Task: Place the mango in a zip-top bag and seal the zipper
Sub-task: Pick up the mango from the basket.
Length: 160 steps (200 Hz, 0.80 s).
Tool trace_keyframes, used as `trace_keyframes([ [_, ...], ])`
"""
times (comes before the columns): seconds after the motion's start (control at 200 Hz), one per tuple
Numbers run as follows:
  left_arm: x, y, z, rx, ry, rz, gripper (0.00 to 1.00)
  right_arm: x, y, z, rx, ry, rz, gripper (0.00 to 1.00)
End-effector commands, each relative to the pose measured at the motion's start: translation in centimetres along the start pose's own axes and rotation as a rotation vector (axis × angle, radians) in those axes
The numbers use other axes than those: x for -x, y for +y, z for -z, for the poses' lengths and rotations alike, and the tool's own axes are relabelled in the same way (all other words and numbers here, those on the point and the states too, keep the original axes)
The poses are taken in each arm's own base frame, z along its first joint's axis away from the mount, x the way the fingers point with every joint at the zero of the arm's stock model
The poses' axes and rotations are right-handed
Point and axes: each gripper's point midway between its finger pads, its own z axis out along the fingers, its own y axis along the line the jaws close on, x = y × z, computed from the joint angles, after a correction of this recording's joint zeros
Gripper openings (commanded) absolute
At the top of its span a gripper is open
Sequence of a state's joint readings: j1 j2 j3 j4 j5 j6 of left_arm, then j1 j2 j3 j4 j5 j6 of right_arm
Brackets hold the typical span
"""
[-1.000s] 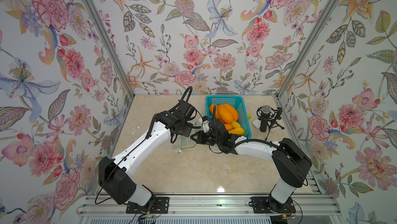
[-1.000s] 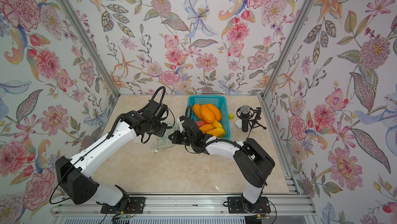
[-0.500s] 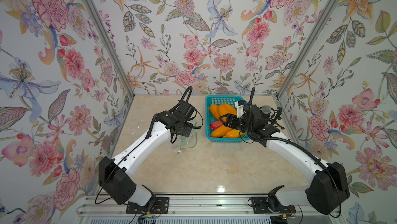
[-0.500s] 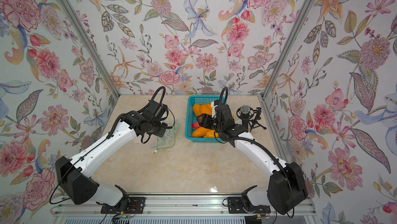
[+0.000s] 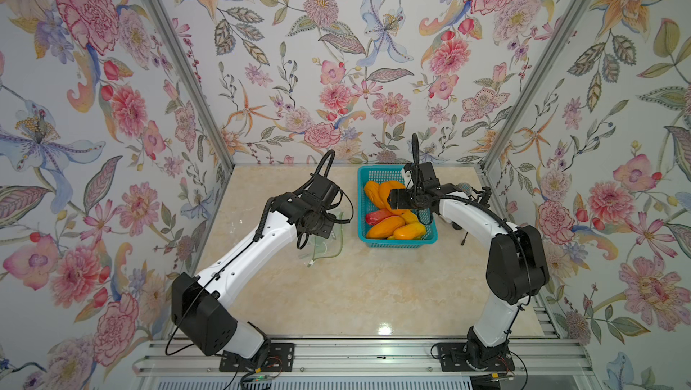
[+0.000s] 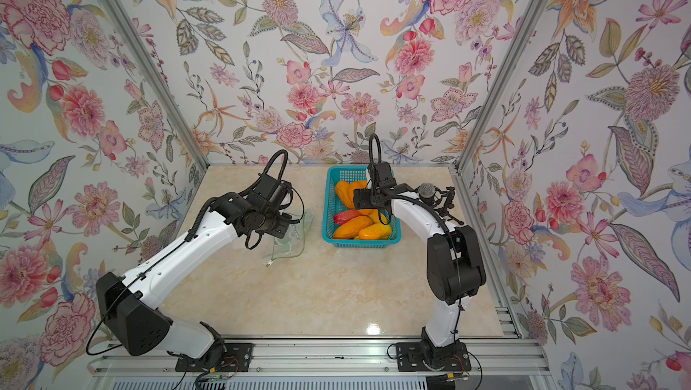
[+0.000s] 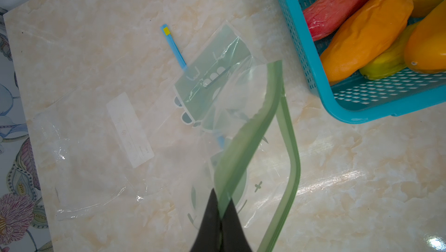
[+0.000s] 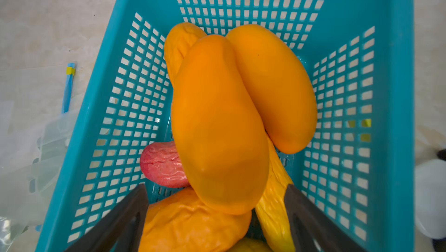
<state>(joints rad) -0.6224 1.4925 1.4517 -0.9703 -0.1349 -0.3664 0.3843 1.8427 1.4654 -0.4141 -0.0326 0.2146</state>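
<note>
Nothing is bagged or sealed yet: the right gripper [image 8: 214,188] is held with jaws spread above the mangoes [image 8: 217,122] in the basket [image 8: 398,69] at the far edge of the table [image 5: 336,294], and the green rim of the zip-top bag [image 7: 212,86], just beside the basket, is pinched by the left gripper [image 7: 220,217].

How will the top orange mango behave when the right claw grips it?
The top orange mango looks smooth and rounded, so it may slip from the right claw. Propped on other mangoes, it will likely roll if nudged.
</note>
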Motion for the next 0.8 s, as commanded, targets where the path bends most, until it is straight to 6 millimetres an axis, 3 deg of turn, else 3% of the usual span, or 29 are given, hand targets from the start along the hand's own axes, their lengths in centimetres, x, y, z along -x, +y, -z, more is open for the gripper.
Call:
trace_keyframes([
  [0.0,0.7,-0.2,0.6,-0.011,-0.024,0.01,0.0,-0.2,-0.4,-1.3,-0.02,0.049,0.073,0.88],
  [0.26,0.9,-0.3,0.8,-0.022,-0.034,0.015,0.0,-2.5,0.8,-3.5,0.007,0.125,0.112,0.86],
  [0.425,0.8,-0.3,0.7,-0.021,-0.029,0.012,0.0,-2.5,0.8,-4.2,-0.008,0.13,0.141,0.82],
  [0.681,0.7,-0.3,0.8,-0.025,-0.029,0.016,0.0,-2.2,0.5,-6.1,-0.042,0.132,0.162,0.85],
  [0.796,0.6,-0.3,0.8,-0.022,-0.027,0.019,0.0,-1.4,1.1,-6.1,-0.041,0.113,0.177,0.71],
])
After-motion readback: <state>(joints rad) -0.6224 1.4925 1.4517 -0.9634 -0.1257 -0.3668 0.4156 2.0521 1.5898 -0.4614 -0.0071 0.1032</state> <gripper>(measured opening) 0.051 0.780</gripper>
